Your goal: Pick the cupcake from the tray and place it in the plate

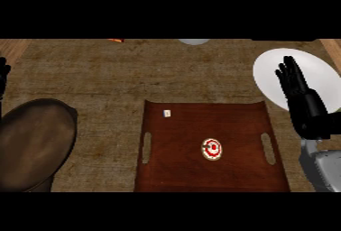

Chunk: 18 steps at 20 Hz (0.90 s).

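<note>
A small cupcake (pixel 212 149) with white frosting and a red swirl sits on the brown wooden tray (pixel 180 176), a little right of the tray's middle. A white plate (pixel 269 74) lies at the right, beyond the tray's far right corner. My right hand (pixel 301 97) is open with straight fingers, raised over the plate's left and middle part, well away from the cupcake. Only the fingers of my left hand (pixel 3 74) show at the left edge, straight and still.
A large dark round board (pixel 30 144) lies at the left. A tiny white piece (pixel 167 113) rests near the tray's far left corner. A grey round object (pixel 192 41) and an orange item (pixel 116 40) peek in at the far edge.
</note>
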### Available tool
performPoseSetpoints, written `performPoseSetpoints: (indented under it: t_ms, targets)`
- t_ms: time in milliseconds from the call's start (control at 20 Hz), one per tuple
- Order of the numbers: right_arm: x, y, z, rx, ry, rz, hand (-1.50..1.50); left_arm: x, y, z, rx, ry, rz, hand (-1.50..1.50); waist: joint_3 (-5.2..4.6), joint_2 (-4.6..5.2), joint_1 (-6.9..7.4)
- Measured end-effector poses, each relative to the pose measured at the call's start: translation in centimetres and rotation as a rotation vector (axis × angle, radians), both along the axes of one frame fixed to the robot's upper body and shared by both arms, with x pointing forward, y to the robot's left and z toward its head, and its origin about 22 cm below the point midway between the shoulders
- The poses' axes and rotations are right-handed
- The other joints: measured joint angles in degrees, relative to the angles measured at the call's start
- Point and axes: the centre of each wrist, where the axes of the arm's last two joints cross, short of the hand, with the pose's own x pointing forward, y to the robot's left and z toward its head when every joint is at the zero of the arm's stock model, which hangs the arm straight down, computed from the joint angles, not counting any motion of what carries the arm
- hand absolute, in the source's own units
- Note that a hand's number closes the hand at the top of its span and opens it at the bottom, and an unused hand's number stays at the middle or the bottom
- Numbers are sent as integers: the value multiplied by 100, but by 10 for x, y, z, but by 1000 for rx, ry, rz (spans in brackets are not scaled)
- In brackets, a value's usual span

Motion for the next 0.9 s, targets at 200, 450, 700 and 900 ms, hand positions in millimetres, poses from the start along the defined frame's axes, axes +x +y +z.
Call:
performPoseSetpoints:
  t_ms: [200, 450, 700, 900]
  targets:
    - [9, -2, 28, -8, -58, 16, 150, -9, -15, -43, -127, 177, -10, 0, 8, -15, -73]
    - [10, -34, 51, -228, -105, -131, -150, -29, -45, -105, -351, 450, -58, 0, -43, 5, -240]
    - [-13, -33, 26, -177, -168, -311, -150, -35, -69, -133, -475, 558, -123, 0, 2, -27, -227]
    - [-41, -36, 21, -174, -196, -307, -150, -34, -75, -139, -500, 560, -146, 0, 27, -48, -166]
